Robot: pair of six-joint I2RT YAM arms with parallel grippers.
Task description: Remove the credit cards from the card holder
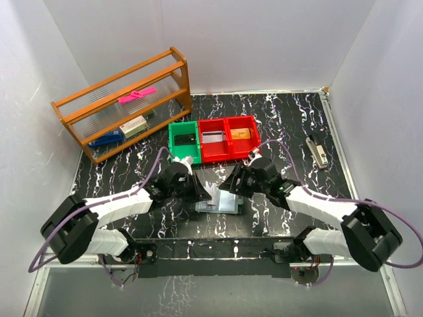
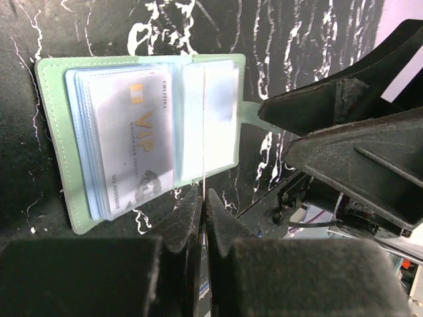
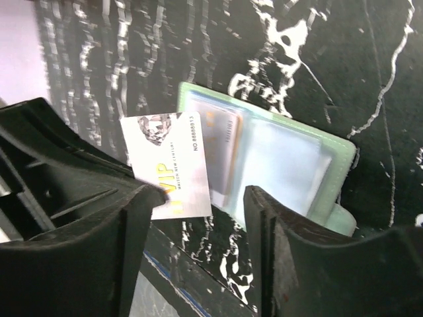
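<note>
The card holder (image 1: 227,204) lies open on the black marbled table between the two arms, pale blue inside with green edging. In the left wrist view (image 2: 56,142) its left half holds a whitish VIP card (image 2: 135,139) in clear sleeves. My left gripper (image 2: 204,196) is shut on another credit card (image 2: 204,125), seen edge-on above the holder's fold. That card (image 3: 168,165) shows whitish with gold VIP lettering in the right wrist view, left of the holder (image 3: 291,158). My right gripper (image 3: 198,224) is open and empty over the holder's near edge; one finger (image 2: 317,105) is by the tab.
A green bin (image 1: 173,135) and two red bins (image 1: 228,122) stand just behind the holder. A wooden rack with clear shelves (image 1: 125,99) is at the back left. A small grey tool (image 1: 318,152) lies at the right. The table's near edge runs below the arms.
</note>
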